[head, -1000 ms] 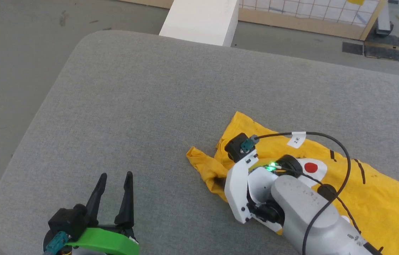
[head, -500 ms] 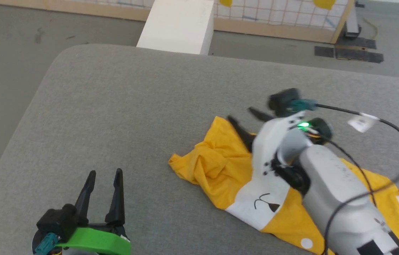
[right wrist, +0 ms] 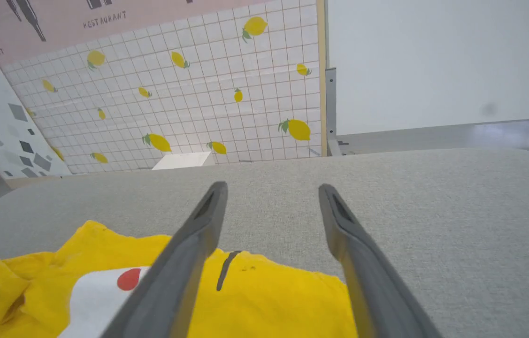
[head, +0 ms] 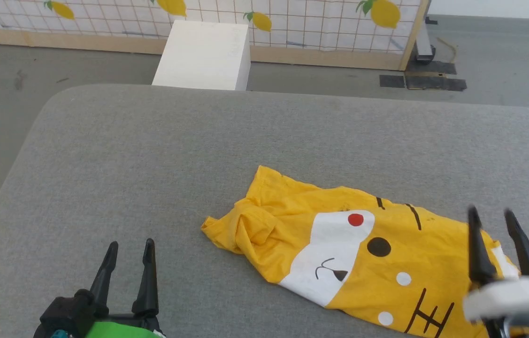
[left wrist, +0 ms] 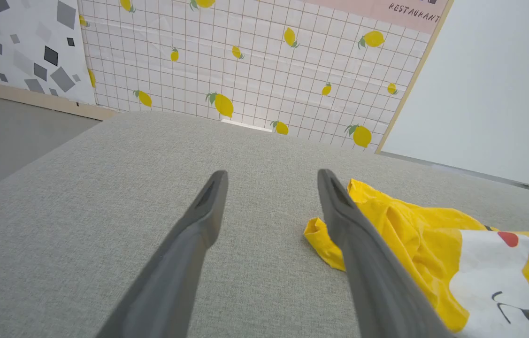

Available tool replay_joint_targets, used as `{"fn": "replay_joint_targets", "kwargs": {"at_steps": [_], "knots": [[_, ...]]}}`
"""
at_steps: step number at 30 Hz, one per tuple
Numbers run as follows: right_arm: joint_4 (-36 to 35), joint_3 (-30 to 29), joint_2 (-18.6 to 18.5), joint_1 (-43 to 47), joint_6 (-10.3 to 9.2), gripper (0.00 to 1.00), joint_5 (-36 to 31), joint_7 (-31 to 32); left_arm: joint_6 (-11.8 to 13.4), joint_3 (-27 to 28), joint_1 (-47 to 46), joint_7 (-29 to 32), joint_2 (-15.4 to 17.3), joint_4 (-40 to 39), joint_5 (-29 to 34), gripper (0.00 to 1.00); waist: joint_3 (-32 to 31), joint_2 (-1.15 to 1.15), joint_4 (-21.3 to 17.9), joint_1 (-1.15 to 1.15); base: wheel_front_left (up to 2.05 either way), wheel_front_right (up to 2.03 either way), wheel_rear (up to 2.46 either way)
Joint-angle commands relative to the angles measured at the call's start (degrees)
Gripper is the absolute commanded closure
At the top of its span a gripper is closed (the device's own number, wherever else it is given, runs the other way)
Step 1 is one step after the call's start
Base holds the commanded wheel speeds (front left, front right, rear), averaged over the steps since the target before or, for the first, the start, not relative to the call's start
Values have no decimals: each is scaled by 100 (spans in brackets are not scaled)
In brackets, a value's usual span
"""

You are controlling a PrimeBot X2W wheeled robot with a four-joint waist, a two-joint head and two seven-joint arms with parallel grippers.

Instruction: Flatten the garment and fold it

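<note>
Garment (head: 433, 253) crumpled, lower edge cut off; right pincer (head: 490, 211) blurred.

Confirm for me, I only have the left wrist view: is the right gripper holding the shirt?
Observer: No. The right gripper is open and empty, by the right end of the shirt.
Operator: Is that end flat?
Observer: Mostly. In the head view it lies smooth, print up, and runs off the bottom edge.
Operator: My view has the left gripper overlapping the shirt. Touching?
Observer: No. From the head, the left gripper is open and apart from it, with bare table between them.
</note>
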Motion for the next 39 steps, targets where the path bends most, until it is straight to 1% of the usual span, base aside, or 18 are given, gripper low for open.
{"fn": "replay_joint_targets", "kwargs": {"at_steps": [1,5,9,12,16,19,21,24,27,30,32,36,39], "knots": [[-87,-56,17,272,-8,0,62,-180,-38,32,87,-22,-35,-68,26,0,-39,0,-62,0,0,0,0],[-182,-57,18,866,-8,0,164,-512,-38,62,227,-22,-62,-248,38,0,-56,0,-138,0,0,0,0],[-149,-8,18,1199,-8,0,385,-646,-38,99,440,-22,-93,-361,13,0,-110,0,-215,0,0,0,0],[-110,56,19,1317,-8,0,469,-670,-38,115,585,-22,-114,-355,45,0,-158,0,-261,0,0,0,0],[-234,38,19,1289,-8,0,491,-677,-38,-49,584,-22,-101,-259,76,0,-183,0,-303,0,0,0,0],[-309,-32,19,1260,-8,0,475,-678,-38,-270,440,200,-38,-186,-173,0,-168,0,-318,0,0,0,0],[-355,-54,19,1242,-8,0,472,-678,-38,-473,261,545,141,-267,-280,0,-108,0,-328,0,0,0,0],[-394,-73,19,1218,-8,0,470,-679,-38,-815,-121,1126,518,-521,-362,0,25,0,-337,0,0,0,0],[-401,-53,19,1166,-8,0,481,-679,-38,-1146,-515,1658,826,-710,-453,0,177,0,-347,0,0,0,0],[-394,-14,19,1093,-8,0,499,-679,-38,-1626,-962,2222,1121,-785,-558,0,343,0,-358,0,0,0,0],[-376,31,19,1036,-8,0,503,-679,-38,-1993,-1242,2510,1263,-788,-588,0,460,0,-380,0,0,0,0],[-368,86,19,925,-8,0,518,-679,-38,-2713,-1716,2930,1324,-653,-745,0,664,0,-424,0,0,0,0],[-359,110,19,861,-8,0,523,-679,-38,-3208,-2045,3177,1397,-325,-687,0,785,0,-456,0,0,0,0]]}}
